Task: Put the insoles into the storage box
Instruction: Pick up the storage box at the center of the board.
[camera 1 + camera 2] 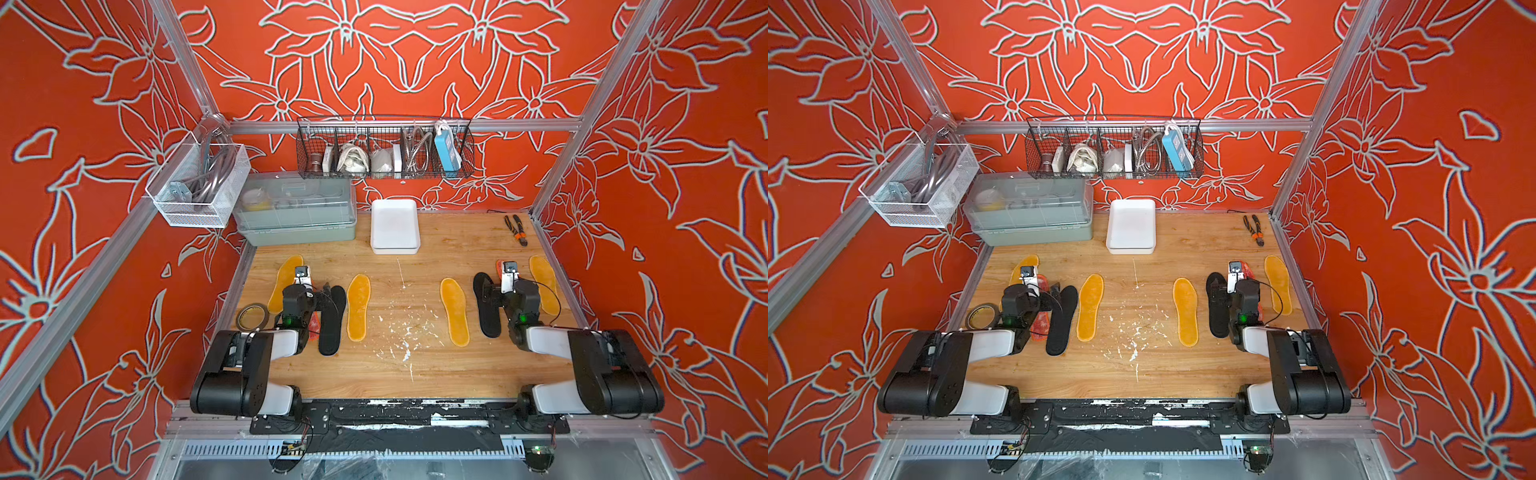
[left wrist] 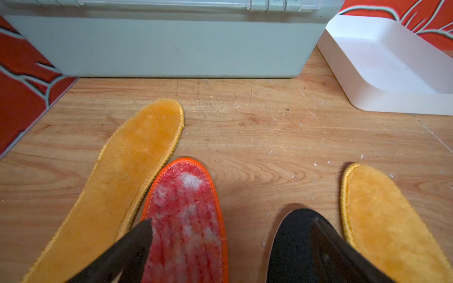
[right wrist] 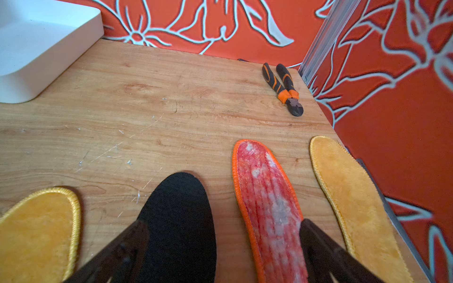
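The jaws of the left gripper [image 2: 231,221] are seen spread wide, with nothing pinched between them. The jaw on the robot's left is held over the edge where the left red insole [image 2: 186,215] touches the left outer yellow insole [image 2: 137,156]. The other jaw is held over the left black insole [image 2: 291,240]. The red insole's toe and a strip of bare table [image 2: 245,137] are framed between the jaws. Just outside the right-hand jaw, the left inner yellow insole [image 2: 382,220] is laid. Whether either fingertip touches what lies beneath cannot be told.

The jaws of the right gripper [image 3: 224,224] are likewise spread wide and nothing is gripped. The right black insole [image 3: 181,215] is found under and inside the left-hand jaw, and the right red insole [image 3: 267,201] under and inside the right-hand jaw. The right inner yellow insole [image 3: 36,227] and the right outer yellow insole [image 3: 350,193] are laid just outside the jaws, one on each side.

All eight insoles are laid flat on the table. The white box [image 1: 395,249] is set well ahead of both pairs of jaws, at the back of the table and between the two grippers' lines. A grey-green container [image 2: 171,49] is seen straight ahead of the left jaws, just beside the box. Pliers [image 3: 284,88] are seen ahead of the right jaws.
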You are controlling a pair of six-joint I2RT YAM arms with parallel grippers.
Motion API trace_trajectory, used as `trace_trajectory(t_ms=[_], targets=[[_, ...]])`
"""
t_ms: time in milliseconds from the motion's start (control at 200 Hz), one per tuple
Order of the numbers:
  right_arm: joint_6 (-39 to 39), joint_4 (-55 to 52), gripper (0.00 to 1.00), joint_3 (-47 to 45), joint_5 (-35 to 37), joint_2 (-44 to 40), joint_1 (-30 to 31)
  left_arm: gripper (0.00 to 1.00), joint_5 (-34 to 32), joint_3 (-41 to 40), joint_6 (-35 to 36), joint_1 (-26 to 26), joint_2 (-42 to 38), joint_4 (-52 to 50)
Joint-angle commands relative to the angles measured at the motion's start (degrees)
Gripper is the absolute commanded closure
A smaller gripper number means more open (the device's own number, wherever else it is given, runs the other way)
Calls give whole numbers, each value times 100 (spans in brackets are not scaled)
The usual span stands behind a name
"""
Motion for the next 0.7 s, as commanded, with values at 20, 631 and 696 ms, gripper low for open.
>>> trace_trajectory(t_ms=[20, 631, 696], targets=[[26, 90, 0, 48, -43, 82, -56, 1, 105, 122, -20, 54, -4, -35], [30, 129, 0, 36, -43, 79, -54, 1, 166, 123, -41, 78, -2, -35], [15, 0, 0, 57, -58, 47, -63, 1, 166, 117, -40, 78, -2, -32]])
